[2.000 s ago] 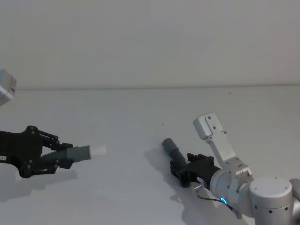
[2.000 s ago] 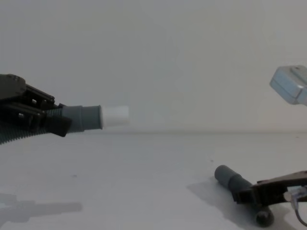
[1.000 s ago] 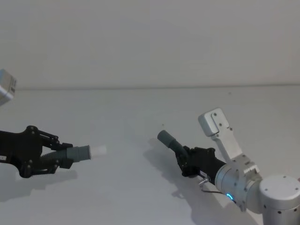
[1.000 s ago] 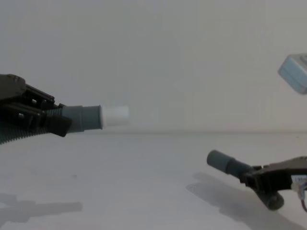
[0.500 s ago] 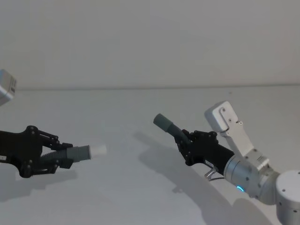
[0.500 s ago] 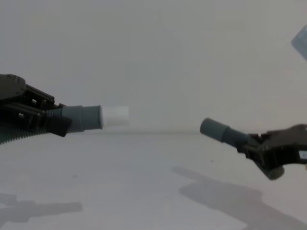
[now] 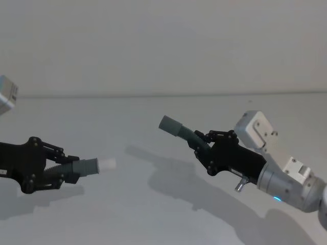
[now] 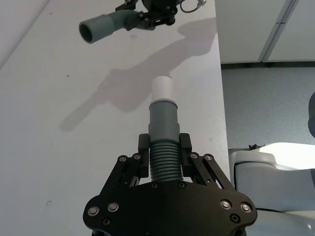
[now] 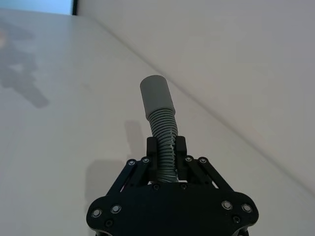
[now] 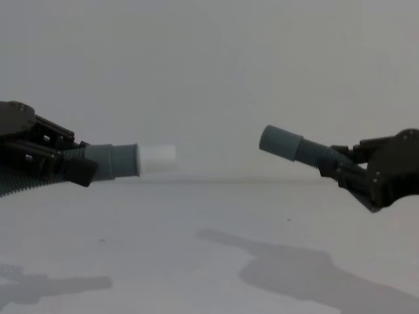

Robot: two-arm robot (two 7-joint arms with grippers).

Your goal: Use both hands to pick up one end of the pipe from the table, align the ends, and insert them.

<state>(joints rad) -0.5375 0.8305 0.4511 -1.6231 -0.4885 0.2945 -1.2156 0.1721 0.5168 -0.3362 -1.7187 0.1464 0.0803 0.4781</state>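
Observation:
My left gripper (image 7: 71, 173) is shut on a corrugated pipe piece (image 7: 88, 166) whose white-tipped end (image 7: 107, 164) points right, held above the table (image 7: 153, 209). In the left wrist view its fingers (image 8: 143, 145) clamp the ribbed hose just behind the cuff (image 8: 162, 115). My right gripper (image 7: 200, 147) is shut on the other pipe piece, whose hollow grey socket end (image 7: 170, 125) points left and slightly up. In the chest view the white tip (image 10: 156, 159) and the socket (image 10: 281, 142) face each other across a wide gap, the socket a little higher.
A pale module (image 7: 6, 94) on my left arm shows at the head view's left edge. The table's side edge (image 8: 219, 98) drops to grey floor in the left wrist view. A plain wall (image 7: 163, 46) rises behind the table.
My right gripper has lifted the socket piece off the table, raising it and carrying it leftward. My left gripper and its white-tipped piece have stayed still.

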